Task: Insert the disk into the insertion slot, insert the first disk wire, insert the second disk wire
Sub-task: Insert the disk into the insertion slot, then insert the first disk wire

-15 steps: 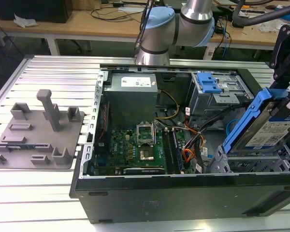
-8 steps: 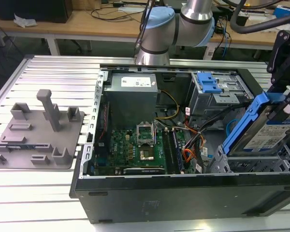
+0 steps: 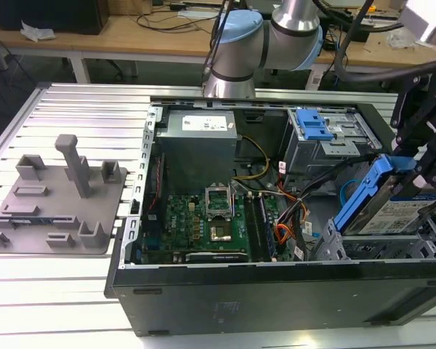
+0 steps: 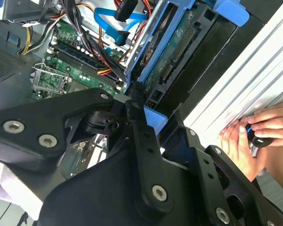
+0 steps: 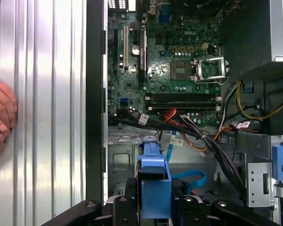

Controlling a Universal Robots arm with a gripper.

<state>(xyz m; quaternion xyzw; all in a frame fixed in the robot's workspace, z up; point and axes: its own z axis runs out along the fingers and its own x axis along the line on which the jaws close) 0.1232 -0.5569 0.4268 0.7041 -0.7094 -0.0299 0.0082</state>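
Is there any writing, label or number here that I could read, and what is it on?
Nothing here can be read with certainty.
White-and-blue label on the disk: print too small to read.
White sticker on the power supply: print too small to read.
White markings on the motherboard: too fine to make out.
White cable tags: unreadable.

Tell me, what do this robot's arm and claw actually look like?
The robot's jointed arm is made of round silver-grey metal tubes with pale blue caps at the joints, and thick black cables run beside it. In the second wrist view, the black metal claw is built from flat, angular link bars pinned together with round silver screws.
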